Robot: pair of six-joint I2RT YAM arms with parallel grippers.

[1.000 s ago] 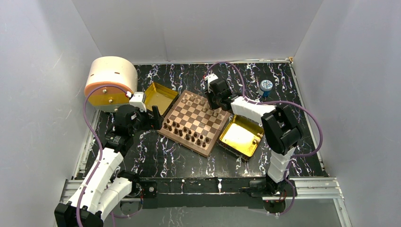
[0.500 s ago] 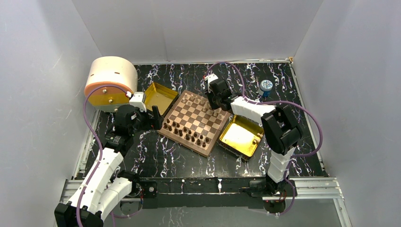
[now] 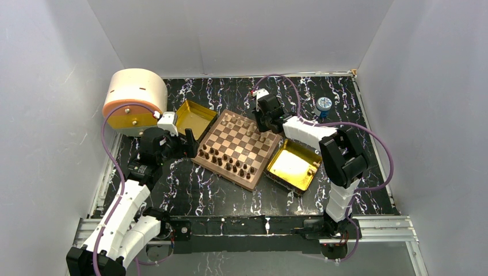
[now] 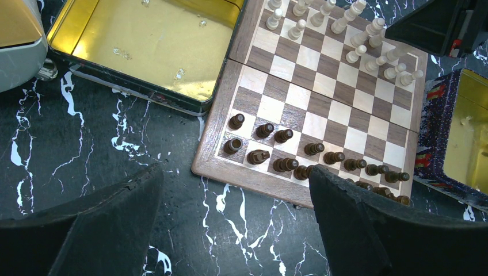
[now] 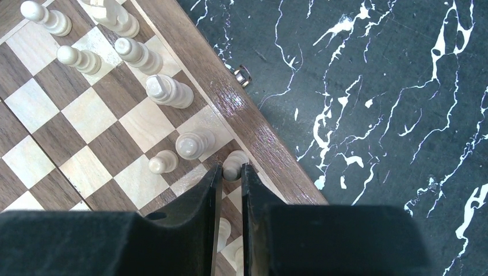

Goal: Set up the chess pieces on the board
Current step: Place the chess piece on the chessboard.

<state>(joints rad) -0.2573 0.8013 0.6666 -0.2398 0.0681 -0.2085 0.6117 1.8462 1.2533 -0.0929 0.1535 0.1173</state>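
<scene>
Two robot arms at a chessboard; the right one has just pinched a light chess piece.

On the black marbled table (image 3: 190, 195), the board (image 3: 239, 144) sits angled between two gold trays (image 3: 193, 115). Dark pieces (image 3: 227, 162) stand in rows on its near side and light pieces (image 3: 244, 123) along its far side. The right arm (image 3: 305, 132) stretches out over the far edge, wrist pointing down. Over the last second the right gripper (image 5: 231, 169) has narrowed, and it now clenches one light piece (image 5: 234, 160) standing by the rim, probably to lift it to its home square. The left gripper (image 4: 236, 230) hangs spread wide, grasping nothing, just beside the board's near left corner.
</scene>
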